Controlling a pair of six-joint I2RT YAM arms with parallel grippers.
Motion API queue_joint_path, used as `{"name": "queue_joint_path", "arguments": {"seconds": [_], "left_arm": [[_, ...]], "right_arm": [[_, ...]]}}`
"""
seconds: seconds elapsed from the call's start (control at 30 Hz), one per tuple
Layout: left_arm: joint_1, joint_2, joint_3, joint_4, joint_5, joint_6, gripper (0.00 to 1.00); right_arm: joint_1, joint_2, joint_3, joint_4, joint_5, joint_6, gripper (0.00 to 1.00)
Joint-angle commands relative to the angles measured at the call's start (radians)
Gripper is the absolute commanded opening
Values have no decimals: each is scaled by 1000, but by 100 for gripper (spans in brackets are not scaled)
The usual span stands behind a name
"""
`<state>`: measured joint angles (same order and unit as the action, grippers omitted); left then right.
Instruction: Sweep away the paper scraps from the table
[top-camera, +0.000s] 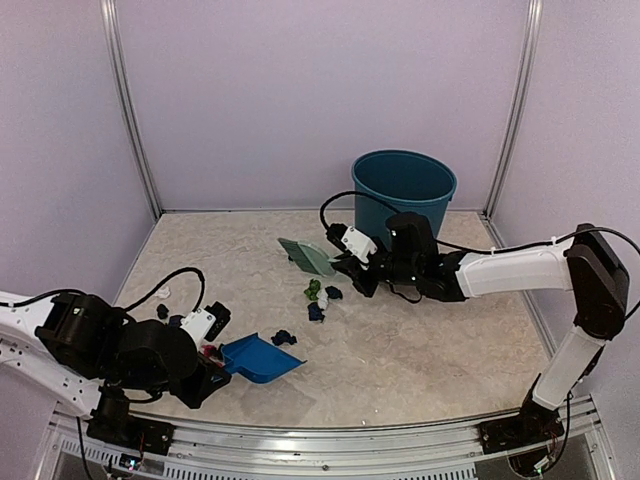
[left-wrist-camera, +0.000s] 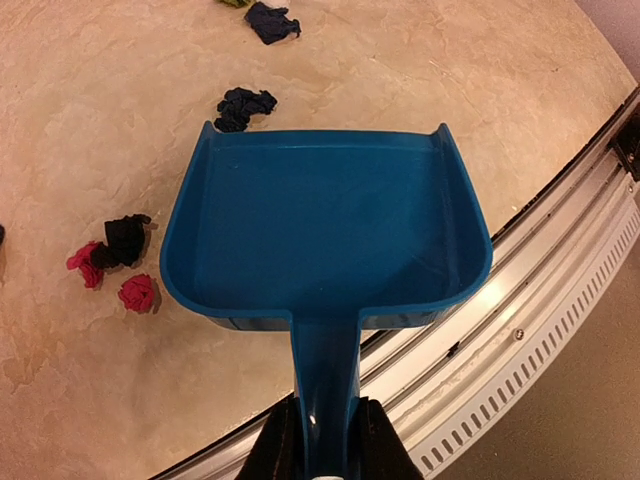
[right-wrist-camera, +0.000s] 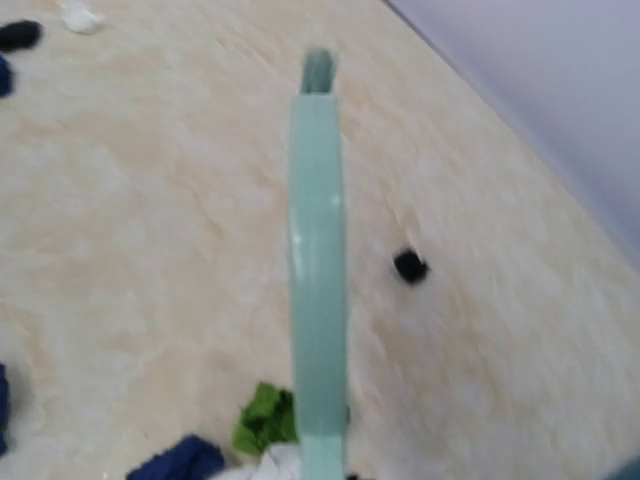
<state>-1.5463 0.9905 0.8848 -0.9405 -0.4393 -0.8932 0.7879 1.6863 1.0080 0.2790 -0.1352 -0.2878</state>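
My left gripper (left-wrist-camera: 322, 432) is shut on the handle of the blue dustpan (left-wrist-camera: 325, 225), which I hold up at the table's near left (top-camera: 262, 360). Paper scraps lie round it: dark navy ones (left-wrist-camera: 245, 105) just past its mouth, a black one (left-wrist-camera: 127, 238) and pink ones (left-wrist-camera: 137, 293) to its left. My right gripper (top-camera: 352, 262) holds the pale green hand brush (top-camera: 307, 257) (right-wrist-camera: 318, 250) above the table's middle (top-camera: 430, 350). A cluster of green (top-camera: 313, 291), white and navy scraps (top-camera: 316, 312) lies under the brush. The right fingers do not show in the right wrist view.
A teal bucket (top-camera: 403, 185) stands at the back right by the lilac wall. The silver rail (left-wrist-camera: 540, 300) runs in front of the dustpan. A lone black scrap (right-wrist-camera: 409, 265) and a white one (right-wrist-camera: 80, 18) lie farther out. Cables trail from both arms.
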Motion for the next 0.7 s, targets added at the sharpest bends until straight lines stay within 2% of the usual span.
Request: {"name": "queue_joint_path", "arguments": {"seconds": [0.0, 0.2, 0.37, 0.57, 0.67], "left_arm": [[-16, -12, 30, -52, 50, -21, 17], [-17, -10, 16, -49, 46, -29, 18], [1, 65, 10, -56, 20, -21, 19], [98, 111, -27, 40, 62, 46, 18], [147, 126, -44, 59, 79, 76, 18]], "right_arm": [[5, -8, 43, 39, -21, -84, 0], [5, 44, 117, 13, 61, -93, 0], [5, 117, 217, -29, 127, -99, 0], [3, 255, 359, -87, 209, -139, 0], [-11, 331, 443, -106, 193, -148, 0]]}}
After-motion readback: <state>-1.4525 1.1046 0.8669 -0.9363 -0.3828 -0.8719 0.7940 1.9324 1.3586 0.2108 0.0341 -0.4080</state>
